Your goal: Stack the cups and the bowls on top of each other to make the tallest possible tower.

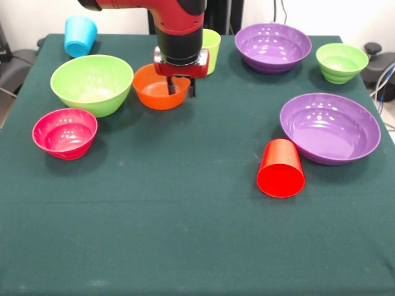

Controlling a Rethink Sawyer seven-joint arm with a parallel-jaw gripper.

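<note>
My gripper [181, 87] hangs open over the right rim of the orange bowl [155, 89], one finger inside the bowl and the other just outside it. A large lime green bowl [91, 83] sits to its left, with a pink bowl [64, 132] nearer the front. Behind the gripper stands a lime green cup [213, 46], partly hidden. A sky blue cup [80, 36] is at the far left corner. Two purple bowls [273, 46] [330, 126] and a small green bowl [341, 61] lie on the right. The red cup [281, 168] lies on its side. No tower is in view.
The table, covered in dark green cloth [185, 234], has its edges close to the blue cup on the left and the small green bowl on the right. The red arm [179, 24] comes down over the back middle.
</note>
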